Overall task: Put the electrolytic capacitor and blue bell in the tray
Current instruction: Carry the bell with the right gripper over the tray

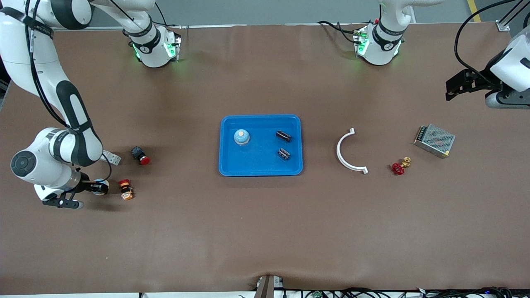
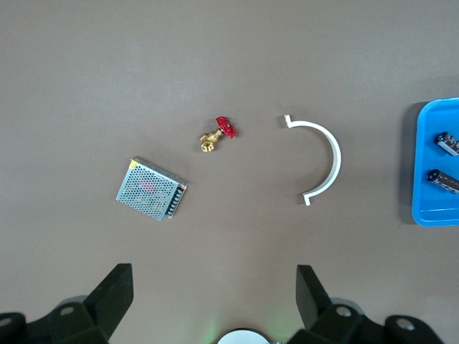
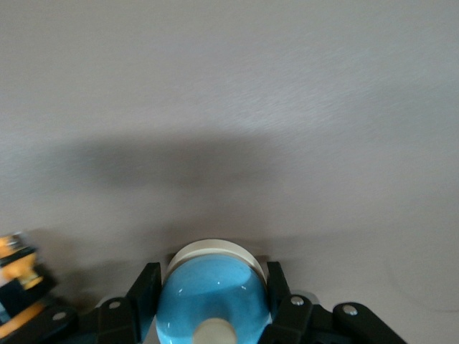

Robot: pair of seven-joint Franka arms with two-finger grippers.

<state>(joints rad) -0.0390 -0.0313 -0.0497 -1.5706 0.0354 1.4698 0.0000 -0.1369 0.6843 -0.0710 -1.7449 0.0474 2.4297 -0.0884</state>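
The bright-blue tray [image 1: 261, 167] sits mid-table and holds a blue bell [image 1: 241, 137] and two black electrolytic capacitors [image 1: 283, 135] [image 1: 283, 154]. My right gripper [image 1: 101, 187] is near the right arm's end of the table, shut on a second blue bell [image 1: 99, 186]. In the right wrist view its fingers [image 3: 143, 294] clamp the bell's blue dome [image 3: 211, 294] from both sides. My left gripper [image 1: 450, 92] waits open and empty over the left arm's end of the table. It shows wide open in the left wrist view [image 2: 215, 287], where the tray's edge [image 2: 437, 208] and both capacitors [image 2: 450, 142] also show.
A red-and-orange push button [image 1: 126, 189] lies right beside the held bell, and a black button with a red cap [image 1: 140, 155] is a little farther off. A white curved bracket [image 1: 350, 151], a red-handled brass valve [image 1: 399, 166] and a metal mesh power supply [image 1: 434, 140] lie toward the left arm's end.
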